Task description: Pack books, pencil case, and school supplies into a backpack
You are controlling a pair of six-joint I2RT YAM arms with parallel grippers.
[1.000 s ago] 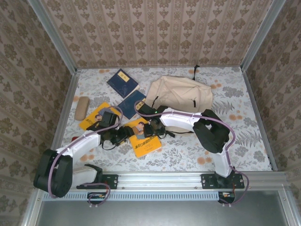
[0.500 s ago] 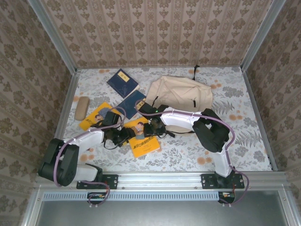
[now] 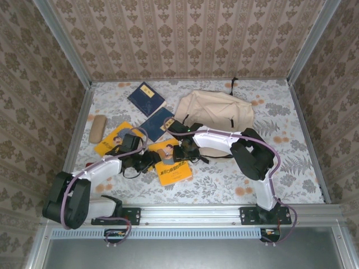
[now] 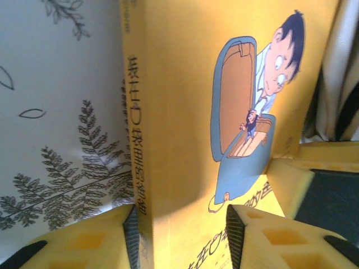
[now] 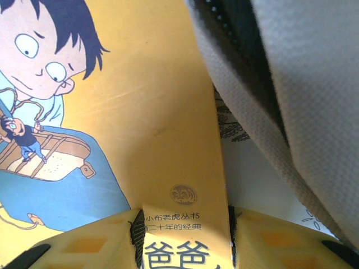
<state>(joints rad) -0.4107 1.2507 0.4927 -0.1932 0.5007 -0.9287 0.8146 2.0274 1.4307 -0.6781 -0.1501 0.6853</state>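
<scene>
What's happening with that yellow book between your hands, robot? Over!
Left gripper open, astride near yellow book's spine edge. Right gripper open, over its other edge. Book not yet in backpack; backpack fabric crowds right gripper.

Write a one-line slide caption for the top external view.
Left gripper and right gripper at opposite edges of a yellow book, beside the beige backpack.

Backpack (image 3: 216, 112): large, beige, slumped flat at the far centre-right of the table, black zip and straps.
Navy book (image 3: 146, 98): flat, pale label up, to the far left of the backpack.
Second navy book (image 3: 157, 123): flat, just nearer, by the backpack's left edge.
Yellow book (image 3: 174, 168): cartoon cover up, at the centre.
Second yellow book (image 3: 107, 141): lies to the left.
Pencil case (image 3: 97, 129): tan, oblong, just beside it.
</scene>
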